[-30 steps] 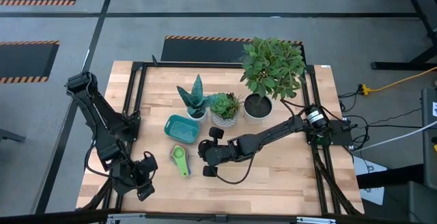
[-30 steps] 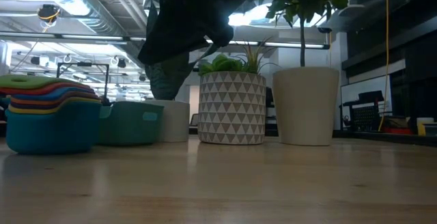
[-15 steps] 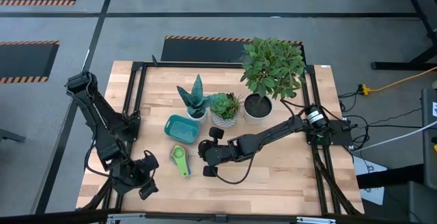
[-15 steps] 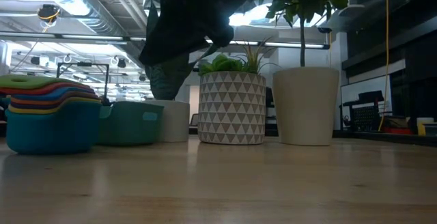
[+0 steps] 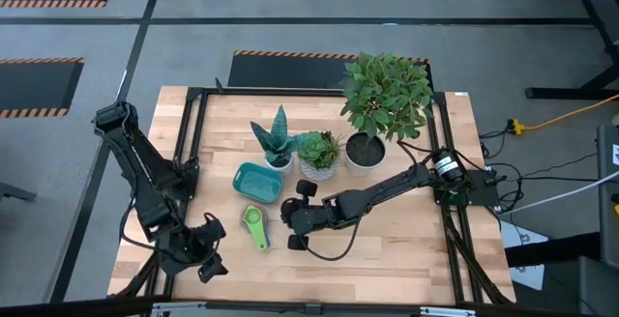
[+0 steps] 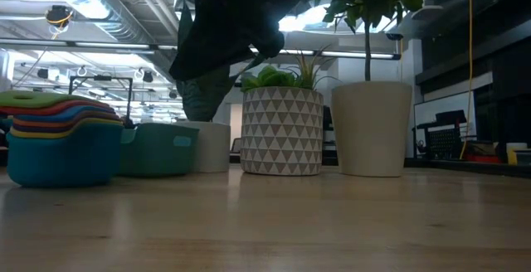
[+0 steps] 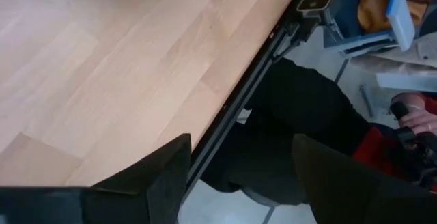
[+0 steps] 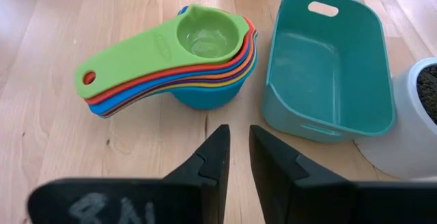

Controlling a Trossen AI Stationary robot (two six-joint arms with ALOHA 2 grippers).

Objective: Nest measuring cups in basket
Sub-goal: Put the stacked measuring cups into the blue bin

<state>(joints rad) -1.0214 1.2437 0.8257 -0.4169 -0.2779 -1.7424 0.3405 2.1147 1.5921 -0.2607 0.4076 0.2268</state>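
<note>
The measuring cups [image 5: 254,226] [image 8: 184,53] stand nested in one stack, the green one on top, and the blue bottom cup [image 6: 58,148] rests on the table. The teal basket [image 5: 239,174] [image 8: 300,118] sits just beyond the stack, toward the far edge, with nothing in it. My right gripper [image 5: 293,232] [image 8: 239,142] hovers to the right of the stack. It points at the gap between stack and basket, its fingers a narrow gap apart with nothing between them. My left gripper [image 5: 211,259] [image 7: 235,166] stands wide open over the table's near left edge, holding nothing.
Three potted plants stand behind the basket: a spiky one [image 5: 279,138], a patterned pot [image 5: 318,167] and a tall leafy one [image 5: 385,95]. Black frame rails [image 5: 193,143] run along the table's sides. A person's hand [image 7: 410,115] shows beyond the near edge.
My left gripper has opened its fingers while staying in place at the near left edge. The stack, the basket and my right gripper have kept still.
</note>
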